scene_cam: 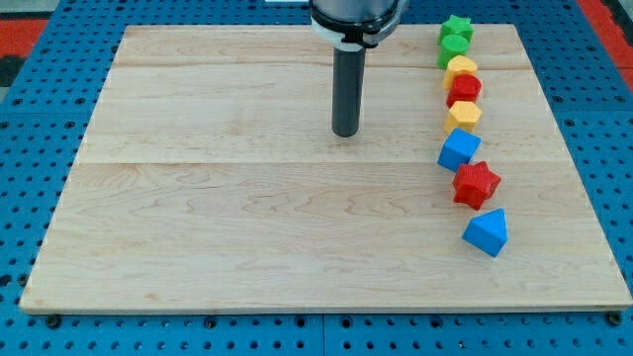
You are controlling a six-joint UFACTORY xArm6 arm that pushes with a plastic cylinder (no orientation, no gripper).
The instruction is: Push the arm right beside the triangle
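A blue triangle block lies at the lower right of the wooden board, lowest in a column of blocks. My tip stands on the board at upper centre, well to the view's left of and above the triangle, touching no block. Above the triangle in the column sit a red star, a blue cube, a yellow hexagon, a red circle, a yellow block, a green block and a green star.
The board lies on a blue pegboard table. The column of blocks runs down the board's right side, slanting a little to the right toward the bottom.
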